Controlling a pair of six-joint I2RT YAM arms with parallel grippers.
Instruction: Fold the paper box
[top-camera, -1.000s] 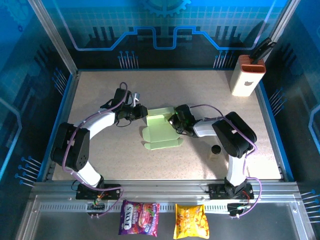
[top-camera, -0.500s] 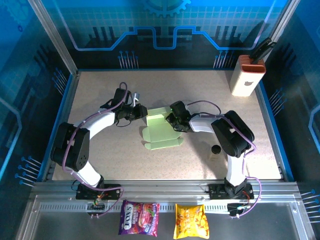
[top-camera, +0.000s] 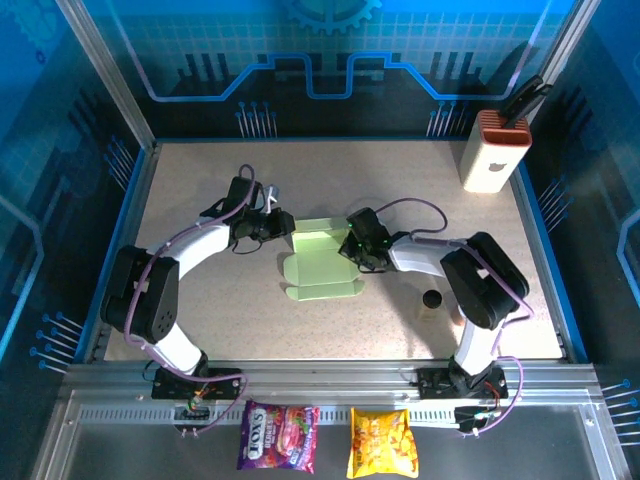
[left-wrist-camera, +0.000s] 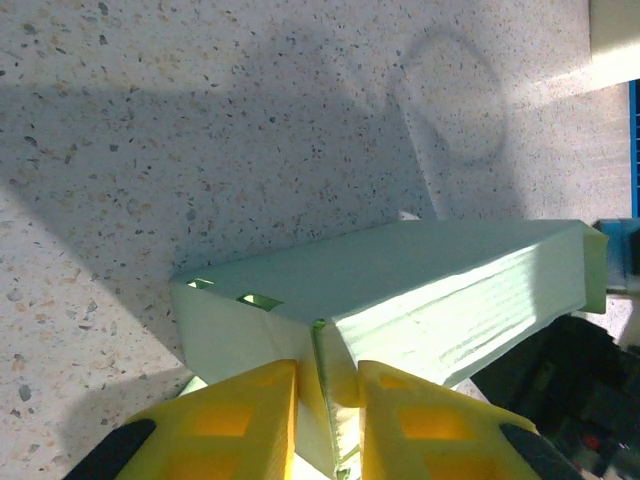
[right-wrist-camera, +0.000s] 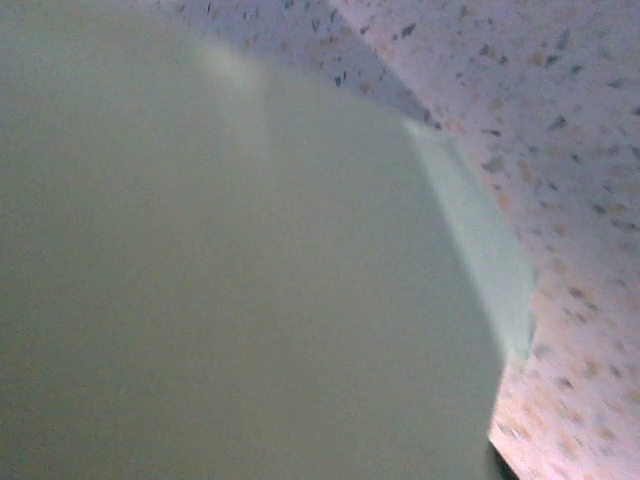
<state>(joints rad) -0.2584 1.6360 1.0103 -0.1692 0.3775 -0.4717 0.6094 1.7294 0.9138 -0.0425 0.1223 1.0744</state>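
Status: the pale green thin-card paper box (top-camera: 322, 268), partly folded, sits mid-tabletop (top-camera: 190, 180). Left gripper (left-wrist-camera: 326, 385) is part open around its left wall. Right gripper (top-camera: 354, 250), fingers together, rests against its right end. Risk: an uneven push could buckle the card or pull the wall from between the fingers.

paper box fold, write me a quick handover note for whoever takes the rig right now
Left gripper: part open around a raised wall of the pale green card paper box, in the middle of the speckled table.
Right gripper: shut, at the box's right side; a grip isn't clear.
Done: walls at its far left are folded up.
Left: near panel with tabs lies flat; fold it and close.
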